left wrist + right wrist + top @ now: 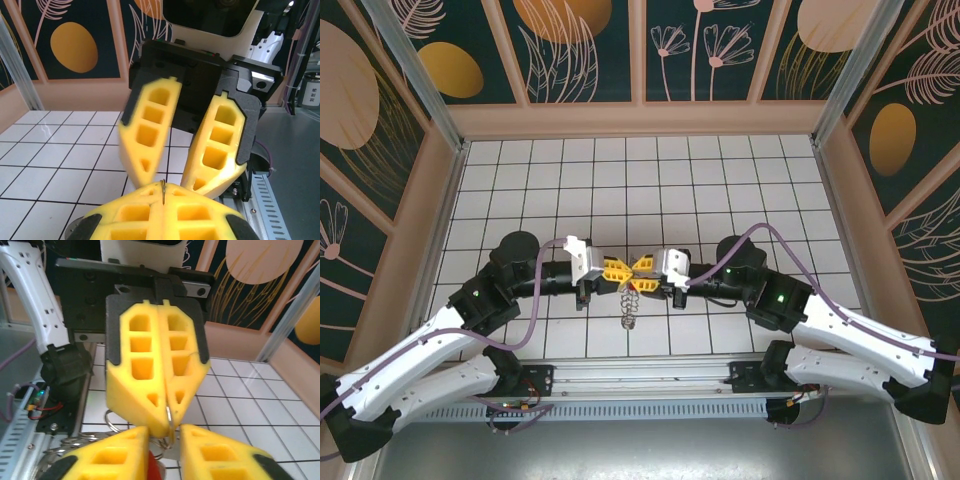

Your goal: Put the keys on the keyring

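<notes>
Left gripper [623, 270] is fully closed, pinching thin ring wire at tips. Keyring [631, 298] hangs from that pinch toward 6 o'clock in top view, long axis 12–6. Right gripper [646, 267] faces it tip-to-tip from 3 o'clock. Jaws part-open, red head of key [152, 469] in gap; clamped or loose, cannot tell. In right wrist view, key lies just at 6 o'clock of wire end, so right arm is nearer for threading.
</notes>
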Controlling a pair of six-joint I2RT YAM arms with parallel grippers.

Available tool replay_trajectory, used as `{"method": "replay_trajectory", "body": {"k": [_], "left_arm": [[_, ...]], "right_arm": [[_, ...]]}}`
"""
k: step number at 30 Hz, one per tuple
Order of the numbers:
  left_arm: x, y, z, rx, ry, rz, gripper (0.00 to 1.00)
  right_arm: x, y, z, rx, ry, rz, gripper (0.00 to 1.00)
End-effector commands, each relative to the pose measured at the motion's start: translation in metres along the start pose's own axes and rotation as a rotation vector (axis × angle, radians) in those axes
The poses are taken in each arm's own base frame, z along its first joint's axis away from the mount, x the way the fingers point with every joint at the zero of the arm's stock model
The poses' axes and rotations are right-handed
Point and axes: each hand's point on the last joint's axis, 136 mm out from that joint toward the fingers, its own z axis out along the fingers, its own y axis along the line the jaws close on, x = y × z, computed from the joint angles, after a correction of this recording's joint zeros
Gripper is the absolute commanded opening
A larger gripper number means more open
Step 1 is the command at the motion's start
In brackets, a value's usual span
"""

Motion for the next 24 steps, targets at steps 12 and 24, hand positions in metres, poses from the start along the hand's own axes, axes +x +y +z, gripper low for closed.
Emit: {"method": "replay_trajectory", "body": {"k": [12, 24], "left_arm": [[-0.0261, -0.0124, -0.0063, 0.051, -0.082, 0.065, 0.00], [-0.0286, -0.0134, -0.0079, 0.051, -0.090, 0.074, 0.00]], "right_arm": [[-0.0217, -0.0077, -0.0024, 0.011, -0.074, 0.001, 0.21], [-0.0185, -0.0089, -0.0049, 0.010, -0.070, 0.017, 0.19]]}}
